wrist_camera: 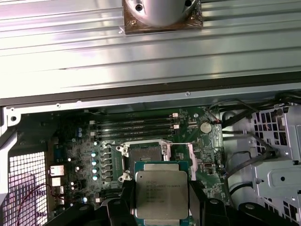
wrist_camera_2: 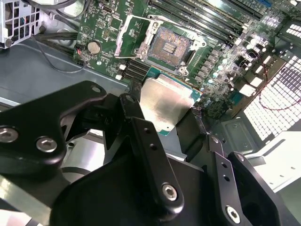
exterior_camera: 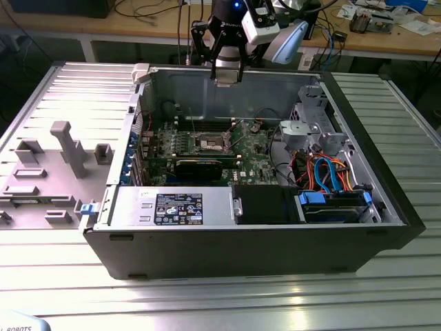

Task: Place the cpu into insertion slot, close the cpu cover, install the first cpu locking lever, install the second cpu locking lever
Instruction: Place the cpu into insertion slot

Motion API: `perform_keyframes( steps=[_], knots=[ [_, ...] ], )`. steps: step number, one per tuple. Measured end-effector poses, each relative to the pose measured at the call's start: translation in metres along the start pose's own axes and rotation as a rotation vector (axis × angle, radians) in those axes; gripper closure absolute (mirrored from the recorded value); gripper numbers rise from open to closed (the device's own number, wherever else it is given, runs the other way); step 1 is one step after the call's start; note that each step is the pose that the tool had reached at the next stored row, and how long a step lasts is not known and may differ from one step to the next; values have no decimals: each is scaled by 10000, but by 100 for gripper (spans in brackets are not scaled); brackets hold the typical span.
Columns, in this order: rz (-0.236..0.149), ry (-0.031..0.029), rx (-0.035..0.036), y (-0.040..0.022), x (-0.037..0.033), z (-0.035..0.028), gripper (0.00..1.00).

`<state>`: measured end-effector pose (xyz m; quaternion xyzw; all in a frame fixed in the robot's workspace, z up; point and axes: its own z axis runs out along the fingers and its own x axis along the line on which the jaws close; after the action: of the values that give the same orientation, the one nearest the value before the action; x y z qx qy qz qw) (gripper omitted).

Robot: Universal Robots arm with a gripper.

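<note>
My gripper (exterior_camera: 227, 74) hangs above the back wall of the open computer case (exterior_camera: 386, 200), shut on the cpu (wrist_camera_2: 164, 101), a flat square chip with a dull silver top. In both wrist views the black fingers (wrist_camera_2: 136, 117) clamp two opposite edges of the cpu (wrist_camera: 161, 193). Below it on the green motherboard lies the insertion slot (wrist_camera_2: 170, 45) (wrist_camera: 146, 156) (exterior_camera: 213, 143), its dark centre bare. The cpu cover (wrist_camera_2: 128, 37) (wrist_camera: 192, 161) stands swung open beside the slot. The chip is well above the board and touches nothing else.
Inside the case, a black graphics card (exterior_camera: 200, 167) lies in front of the slot, and memory slots (wrist_camera: 136, 127) run behind it. A power supply (exterior_camera: 172, 207) and a drive cage with blue and orange cables (exterior_camera: 331, 181) fill the near side. A grey fixture plate (exterior_camera: 48, 172) lies at the exterior view's left.
</note>
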<state>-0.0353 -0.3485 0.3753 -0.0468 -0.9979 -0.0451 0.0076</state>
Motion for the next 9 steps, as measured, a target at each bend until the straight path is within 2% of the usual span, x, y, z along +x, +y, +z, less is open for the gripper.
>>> perform_keyframes(
  steps=[9],
  knots=[
    [6,-1,0,0,0,0,46]
  ],
)
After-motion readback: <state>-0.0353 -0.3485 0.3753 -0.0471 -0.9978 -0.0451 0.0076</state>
